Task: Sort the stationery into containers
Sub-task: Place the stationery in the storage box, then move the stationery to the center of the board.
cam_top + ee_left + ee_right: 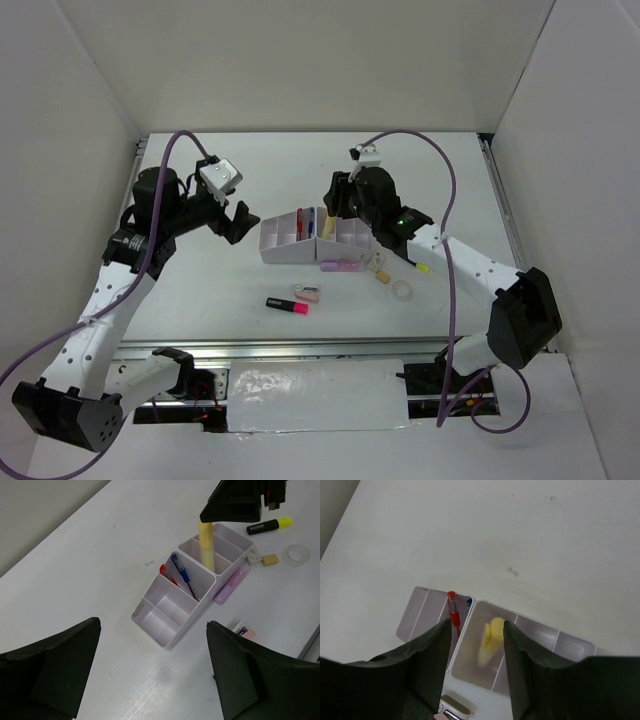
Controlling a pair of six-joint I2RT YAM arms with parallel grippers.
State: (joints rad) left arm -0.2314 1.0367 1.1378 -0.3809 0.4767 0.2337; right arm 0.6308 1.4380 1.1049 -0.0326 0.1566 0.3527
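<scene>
Right gripper point(477, 630) stands directly over the white organiser point(192, 615), jaws parted wider than the cream stick point(206, 545) between them; stick upright and blurred, lower end inside a right-hand compartment, judged released to drop in on end; left gripper point(240, 222) spread wide, nothing held, left of the organiser, apparently keeping clear; blue pen point(182, 575) and red pen point(167, 575) lean in a middle compartment; purple marker point(231, 582) lies just beside the near wall; black-yellow highlighter point(269, 526) carries white print, too small to read; no other legible marking
</scene>
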